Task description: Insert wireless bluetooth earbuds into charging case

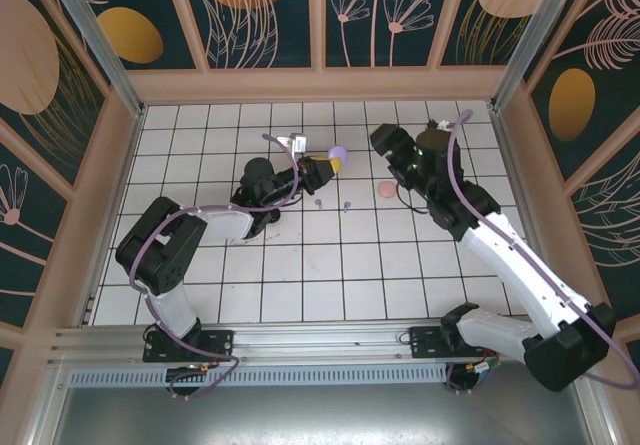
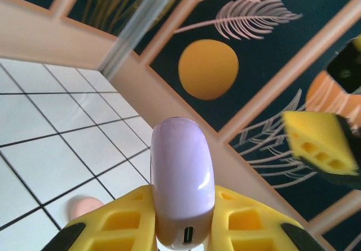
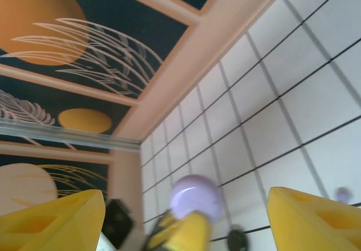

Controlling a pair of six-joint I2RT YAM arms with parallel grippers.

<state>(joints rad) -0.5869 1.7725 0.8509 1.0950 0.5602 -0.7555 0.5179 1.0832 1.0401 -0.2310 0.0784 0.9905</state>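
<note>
Earbuds: 2 lilac ones (image 1: 318, 203) lay loose on tiles (image 1: 300, 265) between my arms, none seated. My left gripper (image 2: 181, 206) clamped lilac case (image 2: 181, 166), seemingly closed. My right gripper (image 3: 183, 214) gaped wide, empty. Pink case (image 1: 387, 190) sat nearby. All insertion remained.

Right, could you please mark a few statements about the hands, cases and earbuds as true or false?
1. The left hand is shut on the lilac case. True.
2. The right hand is shut. False: its fingers stand wide apart.
3. The pink case lies on the table. True.
4. The lilac earbuds are inside the lilac case. False: both lie loose on the table.
</note>
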